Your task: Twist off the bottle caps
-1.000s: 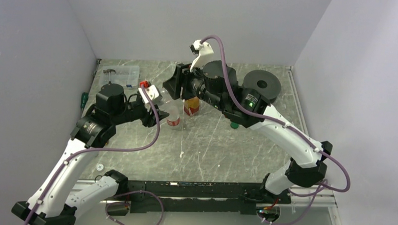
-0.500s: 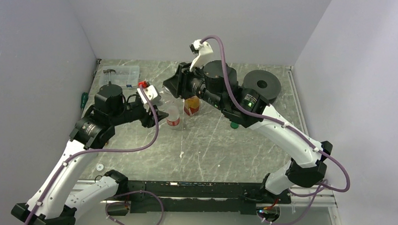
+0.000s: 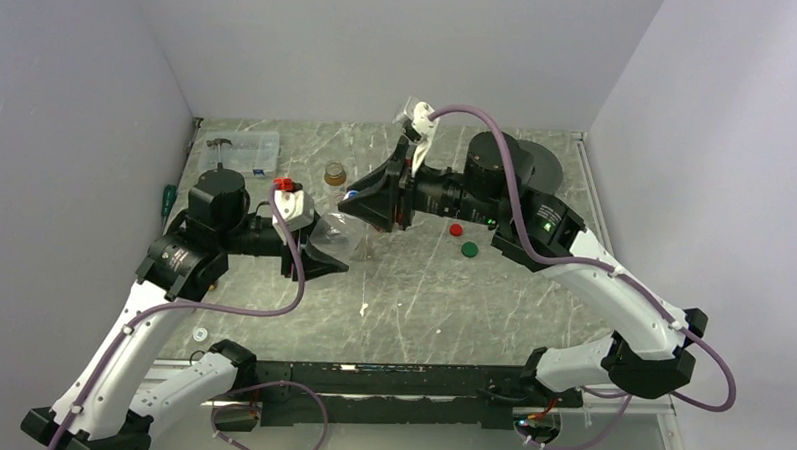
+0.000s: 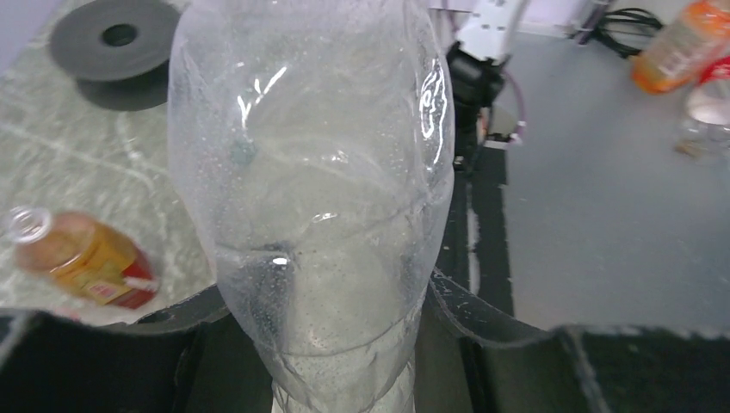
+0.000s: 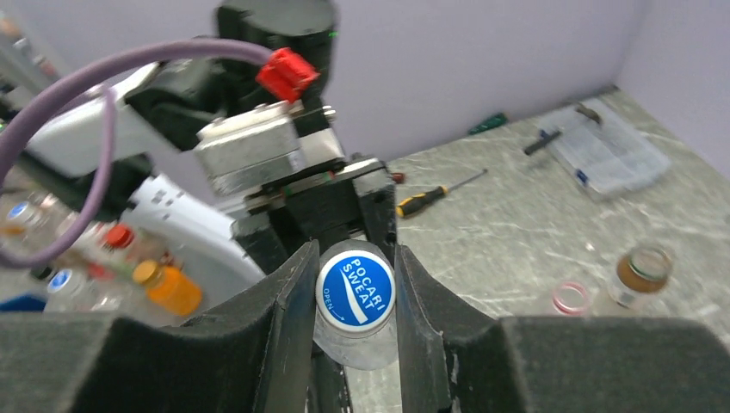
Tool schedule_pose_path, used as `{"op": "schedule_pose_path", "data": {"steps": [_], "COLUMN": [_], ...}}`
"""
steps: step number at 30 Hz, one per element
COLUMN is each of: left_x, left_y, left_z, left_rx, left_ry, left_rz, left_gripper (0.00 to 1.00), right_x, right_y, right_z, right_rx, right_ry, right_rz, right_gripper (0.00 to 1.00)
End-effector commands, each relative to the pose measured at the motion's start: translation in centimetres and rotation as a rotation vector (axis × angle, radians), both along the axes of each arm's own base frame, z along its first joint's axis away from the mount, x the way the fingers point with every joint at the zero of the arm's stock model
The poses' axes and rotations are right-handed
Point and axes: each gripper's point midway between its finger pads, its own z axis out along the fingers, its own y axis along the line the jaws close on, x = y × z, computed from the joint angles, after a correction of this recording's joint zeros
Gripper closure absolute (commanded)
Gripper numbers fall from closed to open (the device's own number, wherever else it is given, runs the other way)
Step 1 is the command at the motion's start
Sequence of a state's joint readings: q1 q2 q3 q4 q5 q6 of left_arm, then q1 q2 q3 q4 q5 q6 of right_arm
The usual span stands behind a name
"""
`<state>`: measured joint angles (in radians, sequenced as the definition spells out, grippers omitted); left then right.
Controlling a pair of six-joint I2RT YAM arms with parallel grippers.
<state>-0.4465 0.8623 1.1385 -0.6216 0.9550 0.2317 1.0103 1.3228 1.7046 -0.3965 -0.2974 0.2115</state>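
Finding: left gripper (image 4: 323, 297) is clamped round the clear bottle (image 4: 310, 172), held at a tilt between the arms. The right gripper (image 5: 355, 260) is clenched on its blue-and-white cap (image 5: 355, 291).

Recommended: turn the cap squarely about the neck axis without side pull. Hold the body firmly but lightly, since the thin wall looks likely to buckle.

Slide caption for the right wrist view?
Right gripper clamps the blue cap on the bottle held by the left gripper.
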Motion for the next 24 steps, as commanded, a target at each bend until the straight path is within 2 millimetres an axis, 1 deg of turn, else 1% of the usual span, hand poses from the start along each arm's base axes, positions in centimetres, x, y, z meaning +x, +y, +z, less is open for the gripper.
{"op": "schedule_pose_path", "data": {"steps": [1, 4, 7, 10, 12, 14, 16, 17, 18, 20, 21, 22, 24], "left_x": [-3.9, -4.4, -4.9, -4.9, -4.9, -4.6, -3.9, -3.7, -3.4, -2.8, -2.5, -2.2, -1.5], "left_y": [-0.2, -0.3, -0.2, -0.2, -0.2, -0.2, -0.2, -0.3, -0.3, -0.3, -0.3, -0.3, -0.2], "left_z": [0.1, 0.3, 0.3, 0.2, 0.3, 0.3, 0.3, 0.3, 0.4, 0.4, 0.5, 0.5, 0.4], "left_rx": [-0.018, -0.030, -0.032, -0.029, -0.028, -0.027, -0.021, -0.020, -0.019, -0.015, -0.014, -0.011, -0.003], "left_ry": [0.104, 0.113, 0.125, 0.120, 0.115, 0.107, 0.094, 0.084, 0.078, 0.060, 0.051, 0.039, 0.019], "left_rz": [-0.195, -0.225, -0.246, -0.246, -0.243, -0.229, -0.198, -0.186, -0.174, -0.144, -0.133, -0.117, -0.079], "left_gripper": [1.00, 1.00, 1.00, 1.00, 1.00, 1.00, 1.00, 1.00, 1.00, 1.00, 1.00, 1.00, 1.00], "right_x": [-4.7, -5.7, -6.3, -6.7, -6.9, -6.4, -5.3, -4.6, -3.7, -1.9, -1.1, -0.1, 1.0], "right_y": [-1.9, -2.2, -2.9, -3.6, -3.8, -3.5, -2.7, -2.2, -1.8, -1.3, -1.2, -1.3, -1.6], "right_z": [6.1, 5.6, 5.7, 5.7, 5.6, 5.3, 4.8, 4.4, 4.0, 3.2, 3.0, 3.0, 3.3], "right_rx": [0.170, 0.169, 0.179, 0.177, 0.169, 0.149, 0.117, 0.102, 0.087, 0.063, 0.058, 0.058, 0.079], "right_ry": [-0.217, -0.231, -0.257, -0.282, -0.295, -0.278, -0.232, -0.203, -0.174, -0.127, -0.106, -0.088, -0.064], "right_rz": [0.247, 0.324, 0.371, 0.400, 0.415, 0.405, 0.376, 0.354, 0.317, 0.236, 0.189, 0.129, 0.047], "right_gripper": [0.83, 0.83, 0.83, 0.82, 0.80, 0.72, 0.65, 0.55, 0.43, 0.12, 0.02, 0.01, 0.00]}}
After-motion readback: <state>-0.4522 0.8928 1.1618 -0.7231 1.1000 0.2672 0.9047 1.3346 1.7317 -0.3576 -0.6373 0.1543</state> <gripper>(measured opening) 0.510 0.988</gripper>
